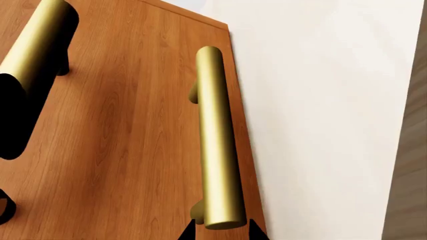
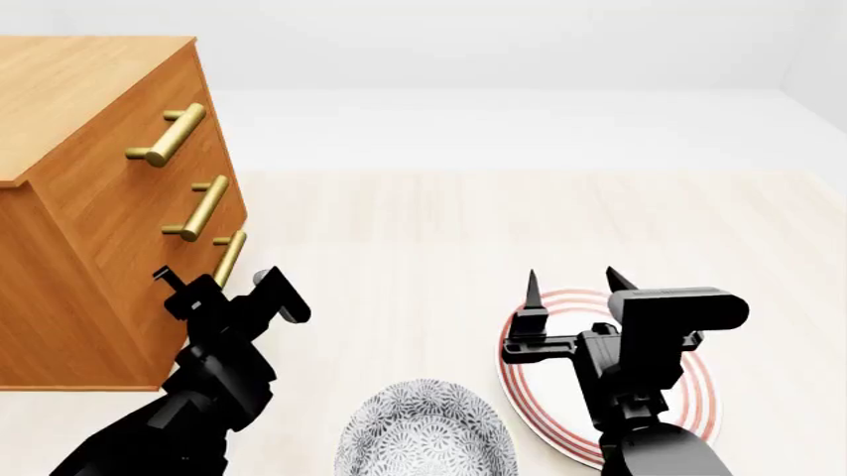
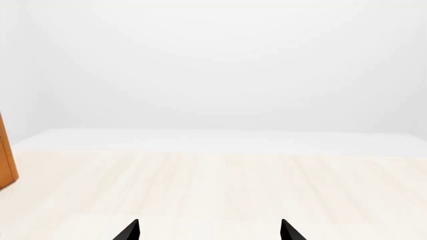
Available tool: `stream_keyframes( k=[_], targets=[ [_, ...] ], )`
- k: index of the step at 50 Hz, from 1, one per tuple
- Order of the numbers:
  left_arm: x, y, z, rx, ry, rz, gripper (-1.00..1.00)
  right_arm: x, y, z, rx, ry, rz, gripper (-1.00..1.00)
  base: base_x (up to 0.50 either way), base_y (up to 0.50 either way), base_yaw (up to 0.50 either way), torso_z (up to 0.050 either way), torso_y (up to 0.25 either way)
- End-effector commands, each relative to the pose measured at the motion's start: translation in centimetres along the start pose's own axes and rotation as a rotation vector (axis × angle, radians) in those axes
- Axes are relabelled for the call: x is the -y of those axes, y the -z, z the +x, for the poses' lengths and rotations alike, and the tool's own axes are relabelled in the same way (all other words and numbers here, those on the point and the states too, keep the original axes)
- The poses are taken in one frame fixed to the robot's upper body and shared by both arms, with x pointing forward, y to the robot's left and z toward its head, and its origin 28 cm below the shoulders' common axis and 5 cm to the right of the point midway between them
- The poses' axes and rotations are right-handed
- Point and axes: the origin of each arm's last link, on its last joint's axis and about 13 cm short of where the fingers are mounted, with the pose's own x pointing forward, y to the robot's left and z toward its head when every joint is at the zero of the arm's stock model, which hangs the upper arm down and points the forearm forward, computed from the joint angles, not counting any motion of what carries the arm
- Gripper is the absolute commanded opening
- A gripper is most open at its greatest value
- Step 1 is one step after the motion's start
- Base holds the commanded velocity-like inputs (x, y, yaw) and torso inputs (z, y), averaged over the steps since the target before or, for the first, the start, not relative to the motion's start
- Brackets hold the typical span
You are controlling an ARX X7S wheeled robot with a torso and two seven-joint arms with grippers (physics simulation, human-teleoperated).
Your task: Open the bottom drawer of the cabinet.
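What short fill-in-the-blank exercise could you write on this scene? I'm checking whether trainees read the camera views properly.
1. The cabinet has ____ brass handles on its front.
2. The left tool is closed around the ____ handle.
3. The right tool hangs open above a plate ringed in ____.
4. The patterned bowl sits on the ____.

Missing words: three; bottom; red; table

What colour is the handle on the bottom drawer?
Brass-gold, on orange-brown wood; the handle of the bottom drawer shows best in the left wrist view.
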Motion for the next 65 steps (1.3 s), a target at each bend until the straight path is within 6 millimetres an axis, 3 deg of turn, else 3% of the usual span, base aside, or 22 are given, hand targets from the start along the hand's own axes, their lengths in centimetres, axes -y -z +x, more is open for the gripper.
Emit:
stream_keyframes(
  k=[1, 27, 65],
  targets=[
    [0.2, -2.3, -0.6, 0.117, 0.002, 0.065, -1.0, -0.1, 0.1, 0.0, 0.001, -0.005, 0.003, 1.0, 0.0, 0.0, -0.01, 0.0, 0.0],
    [0.3, -6.0, -2.0, 0.22, 0.031, 0.08, -1.0, -0.1, 0.2, 0.1, -0.003, -0.009, 0.008, 1.0, 0.01, 0.0, -0.01, -0.001, 0.0],
    [1.4, -8.4, -3.9, 0.312, 0.081, 0.087, -1.0, 0.1, 0.2, 0.0, 0.002, -0.012, 0.023, 1.0, 0.01, 0.0, -0.01, -0.001, 0.0]
  ],
)
